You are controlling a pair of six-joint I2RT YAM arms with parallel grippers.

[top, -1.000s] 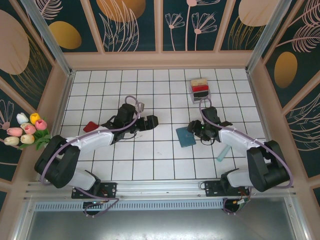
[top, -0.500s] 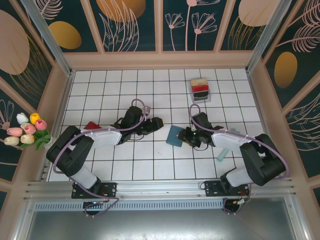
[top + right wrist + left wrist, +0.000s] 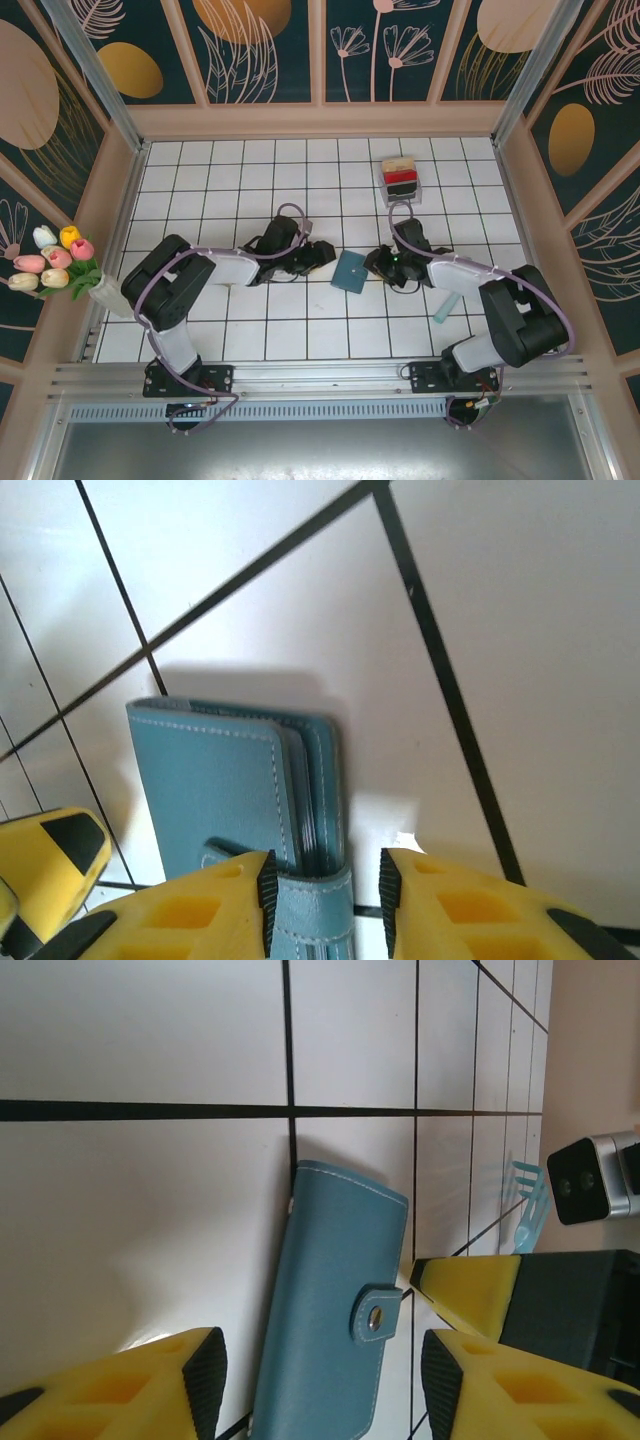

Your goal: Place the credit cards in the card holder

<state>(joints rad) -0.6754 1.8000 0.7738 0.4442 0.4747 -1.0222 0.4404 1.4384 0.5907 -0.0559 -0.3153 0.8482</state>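
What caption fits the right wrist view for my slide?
Right gripper straddles the strap edge of the closed teal card holder on white tiles.

Bright, even light from above. Soft shadow past the card holder (image 3: 215, 780) on white tiles (image 3: 500, 600), small glare patch beside it. Wrist shots mostly sharp.

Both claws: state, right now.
Left claw: open, jaws on either side of the card holder, not gripping it.
Right claw: open, jaws around the card holder's strap end, with a gap on one side.
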